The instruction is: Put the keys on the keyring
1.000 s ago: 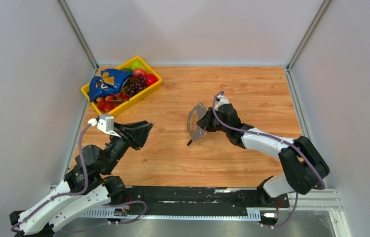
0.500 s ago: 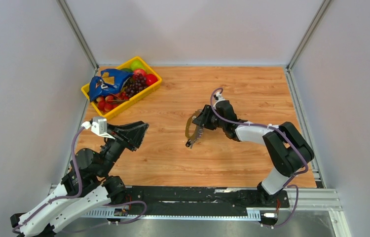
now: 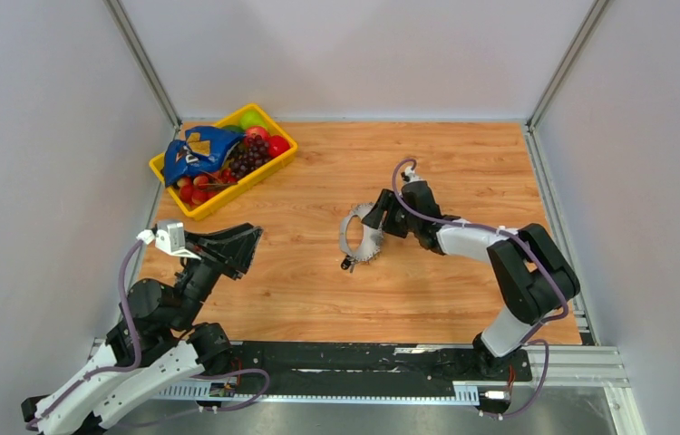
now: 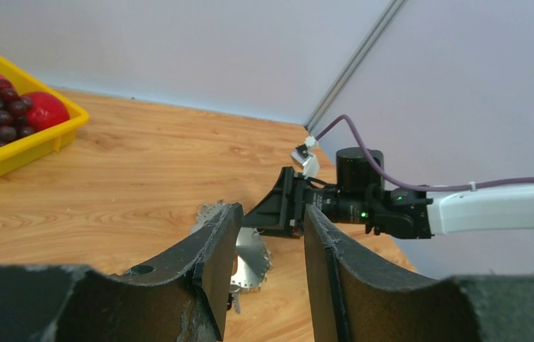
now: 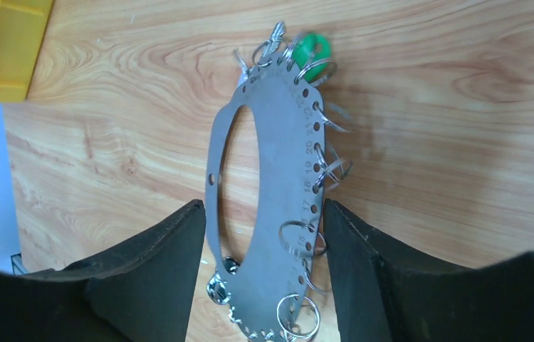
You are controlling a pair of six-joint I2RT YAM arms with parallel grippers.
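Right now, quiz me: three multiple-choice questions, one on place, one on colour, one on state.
1. Where is the yellow basket? A far left corner; B far right corner; C near edge.
2. What colour is the small piece on the metal ring? A red; B green; C blue.
3. How is the left tool? A shut on the ring; B open and empty; C shut on a grape.
Answers: A, it sits by the far left walls; B, green shows at the ring's end; B, its jaws stand apart, nothing gripped.
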